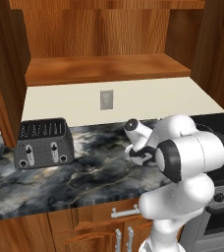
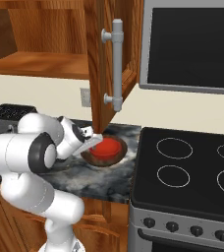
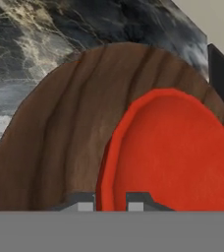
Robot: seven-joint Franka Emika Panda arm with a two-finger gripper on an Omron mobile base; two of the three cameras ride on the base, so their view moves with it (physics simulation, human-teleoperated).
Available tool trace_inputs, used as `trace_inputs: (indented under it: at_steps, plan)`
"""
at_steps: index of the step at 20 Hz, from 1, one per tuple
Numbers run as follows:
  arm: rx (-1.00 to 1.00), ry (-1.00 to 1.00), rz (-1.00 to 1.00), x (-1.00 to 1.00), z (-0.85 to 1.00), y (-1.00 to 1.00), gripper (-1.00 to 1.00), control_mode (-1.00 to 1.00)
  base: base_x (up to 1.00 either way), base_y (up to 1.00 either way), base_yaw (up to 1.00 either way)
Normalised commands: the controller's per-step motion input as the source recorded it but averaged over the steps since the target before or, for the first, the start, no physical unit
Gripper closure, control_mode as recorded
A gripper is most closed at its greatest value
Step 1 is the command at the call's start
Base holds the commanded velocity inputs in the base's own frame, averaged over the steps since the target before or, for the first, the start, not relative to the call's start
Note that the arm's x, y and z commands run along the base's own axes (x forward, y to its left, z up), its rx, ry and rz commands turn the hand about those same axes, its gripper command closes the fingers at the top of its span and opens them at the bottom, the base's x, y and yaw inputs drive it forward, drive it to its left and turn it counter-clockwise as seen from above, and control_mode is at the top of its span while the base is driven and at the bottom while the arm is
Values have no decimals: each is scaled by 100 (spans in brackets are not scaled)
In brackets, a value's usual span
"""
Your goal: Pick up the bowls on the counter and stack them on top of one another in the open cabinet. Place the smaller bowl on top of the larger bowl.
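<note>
The smaller bowl (image 2: 107, 146), glossy red, sits inside the larger bowl (image 2: 97, 160), dark brown wood grain, on the counter (image 2: 104, 179) beside the stove. My gripper (image 2: 96, 140) reaches down to their left rim. In the hand view the red bowl (image 3: 178, 157) lies inside the brown bowl (image 3: 60, 147), and my gripper (image 3: 110, 203) is open with the red rim between its two fingertips. The open cabinet's shelf (image 1: 104, 69) is above the counter to the left, with nothing on it.
A dark toaster (image 1: 42, 142) stands on the counter at the left. The open cabinet door (image 2: 101, 59) with its metal handle hangs just above the bowls. The black stovetop (image 2: 187, 172) borders the bowls on the right, under a microwave (image 2: 192, 44).
</note>
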Motion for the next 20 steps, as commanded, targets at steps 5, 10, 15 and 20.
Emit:
trace_inputs:
  at_steps: [5,10,15,20]
  plan:
    - [0,1,0,16,-16,-1,100,-100,0,0,0]
    - [0,0,0,10,-11,0,-100,-100,0,0,0]
    - [0,0,0,4,-6,0,-100,-100,0,0,0]
    - [0,0,0,0,0,-1,-100,-100,0,0,0]
